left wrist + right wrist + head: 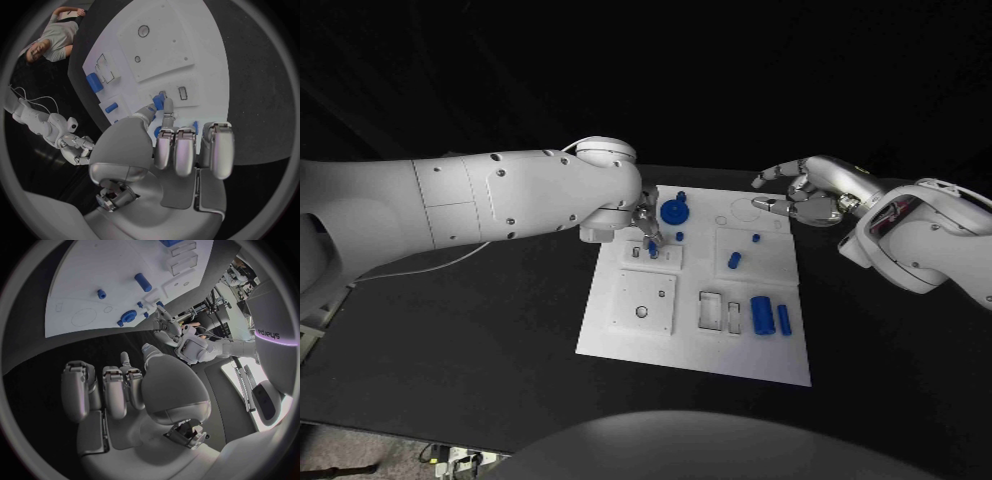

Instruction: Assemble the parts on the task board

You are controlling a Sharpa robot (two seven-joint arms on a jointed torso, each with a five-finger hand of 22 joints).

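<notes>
- Nearest me, the near end of the board (689, 350) lies flat on the black table (473, 350). I see a raised white block with two holes (646, 300) at its left.
- Beside that block are two rectangular slots (720, 312), then a thick blue cylinder (762, 314) lying on its side, with a thin blue pin (785, 319) just to its right.
- Mid-board, a short blue peg (734, 260) lies on a raised square, and a tiny blue piece (754, 238) sits just beyond it.
- My left hand (643, 225) is down over the left side of the board. In the left wrist view, its thumb and one fingertip (167, 107) pinch a small blue part (159, 103), right at a small raised plate with slots (653, 255); the other fingers are curled in side by side. I cannot tell whether the part touches the plate.
- Just past that hand, a round blue gear (675, 212) sits on the board, with another small blue piece (681, 194) beyond it.
- A faint engraved circle (737, 212) marks the far right of the board.
- My right hand (805, 195) hovers above the board's far right corner, holding nothing, its fingers apart and loosely bent.
</notes>
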